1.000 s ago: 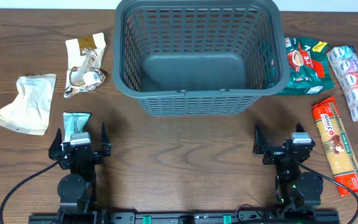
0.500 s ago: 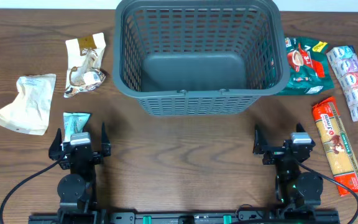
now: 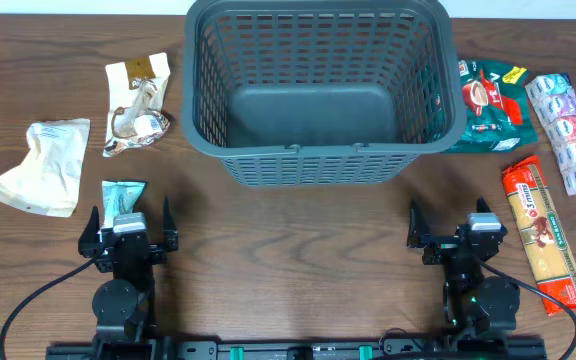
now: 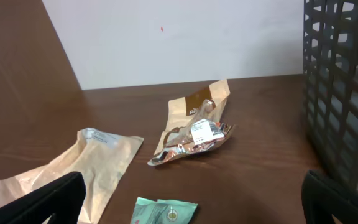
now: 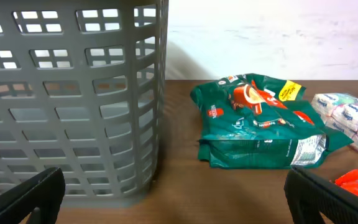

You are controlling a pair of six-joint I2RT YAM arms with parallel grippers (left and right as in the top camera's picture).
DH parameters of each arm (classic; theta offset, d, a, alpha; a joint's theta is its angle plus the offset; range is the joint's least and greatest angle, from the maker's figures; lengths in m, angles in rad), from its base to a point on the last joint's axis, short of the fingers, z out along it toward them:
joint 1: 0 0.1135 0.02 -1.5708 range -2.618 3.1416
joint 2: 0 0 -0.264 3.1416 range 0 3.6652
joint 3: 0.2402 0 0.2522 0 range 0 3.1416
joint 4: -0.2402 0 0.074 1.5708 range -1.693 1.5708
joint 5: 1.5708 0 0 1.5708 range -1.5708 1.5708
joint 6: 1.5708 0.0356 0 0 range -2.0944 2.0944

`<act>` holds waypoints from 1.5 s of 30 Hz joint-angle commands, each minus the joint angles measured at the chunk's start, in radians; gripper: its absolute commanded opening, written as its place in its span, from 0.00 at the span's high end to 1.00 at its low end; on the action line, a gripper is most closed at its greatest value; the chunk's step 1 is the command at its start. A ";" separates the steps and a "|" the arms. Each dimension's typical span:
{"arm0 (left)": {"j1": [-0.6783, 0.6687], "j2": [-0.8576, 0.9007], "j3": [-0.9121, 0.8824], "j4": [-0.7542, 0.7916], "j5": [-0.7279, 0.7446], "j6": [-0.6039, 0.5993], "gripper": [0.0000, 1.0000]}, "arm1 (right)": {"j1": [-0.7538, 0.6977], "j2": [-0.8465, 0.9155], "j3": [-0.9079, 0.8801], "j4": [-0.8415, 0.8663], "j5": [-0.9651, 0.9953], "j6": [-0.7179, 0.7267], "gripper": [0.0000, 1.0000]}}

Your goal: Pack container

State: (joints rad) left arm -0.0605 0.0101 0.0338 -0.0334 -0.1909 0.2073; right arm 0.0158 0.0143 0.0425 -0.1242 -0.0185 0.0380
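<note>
The dark grey slotted container [image 3: 318, 165] stands at the table's far middle, with nothing in it; its wall shows in the left wrist view [image 4: 344, 93] and the right wrist view [image 5: 67, 99]. My left gripper [image 3: 127, 226] is open and empty at the front left, just in front of a small teal packet [image 3: 123, 196] [image 4: 165, 211]. My right gripper [image 3: 458, 228] is open and empty at the front right. A green coffee bag [image 3: 490, 105] [image 5: 260, 121] lies to the right of the container.
To the left lie a beige pouch [image 3: 38, 165] [image 4: 73, 165] and a torn brown-and-foil packet [image 3: 138, 105] [image 4: 194, 127]. To the right lie a white-and-purple multipack [image 3: 568, 130] [image 5: 353, 121] and an orange spaghetti pack [image 3: 546, 230].
</note>
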 commanded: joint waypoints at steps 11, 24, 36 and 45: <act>0.005 -0.006 -0.030 -0.017 -0.019 0.005 0.01 | -0.009 -0.009 -0.012 -0.001 0.011 0.006 0.01; 0.005 -0.006 -0.030 -0.017 -0.019 0.005 0.01 | -0.009 -0.009 -0.012 -0.001 0.011 0.006 0.01; 0.005 -0.006 -0.030 -0.017 -0.019 0.005 0.01 | -0.009 -0.009 -0.012 0.005 0.096 0.010 0.01; 0.005 -0.006 -0.030 -0.017 -0.019 0.005 0.01 | -0.009 -0.009 -0.012 0.030 0.013 0.085 0.01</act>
State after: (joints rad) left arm -0.0605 0.0101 0.0338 -0.0330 -0.1909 0.2073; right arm 0.0158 0.0143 0.0414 -0.1081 0.0391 0.0612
